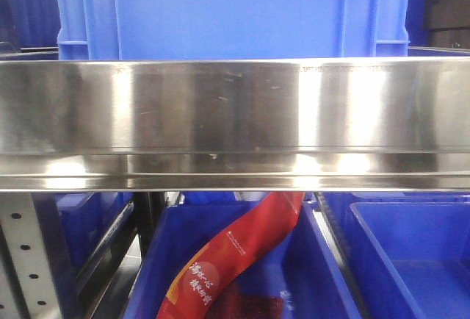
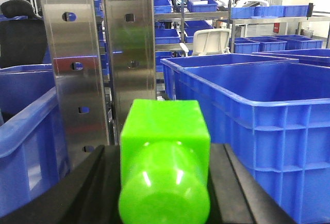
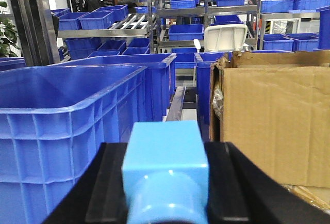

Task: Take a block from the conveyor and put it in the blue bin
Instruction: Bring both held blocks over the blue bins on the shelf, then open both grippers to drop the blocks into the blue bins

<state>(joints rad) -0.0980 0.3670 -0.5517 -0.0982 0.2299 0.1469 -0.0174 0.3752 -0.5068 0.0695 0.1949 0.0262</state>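
Left gripper [image 2: 165, 154] is clenched on a green block [image 2: 165, 126], black fingers [image 2: 98, 182] tight on both sides. A blue bin [image 2: 258, 110] sits just to its right and a perforated steel upright [image 2: 77, 69] stands behind on the left. Right gripper [image 3: 167, 147] grasps a light blue block [image 3: 165, 175] the same way, between the same blue bin [image 3: 62, 110] on its left and a cardboard box [image 3: 278, 121] on its right. Front cam shows a steel rail [image 1: 235, 106] across the view, with a red packet [image 1: 242, 253] lying in the lower bin [image 1: 158, 260] beneath.

text log | red packet [image 1: 242, 253] in blue bin: yellow Chinese characters; small white print; both too blurred to read
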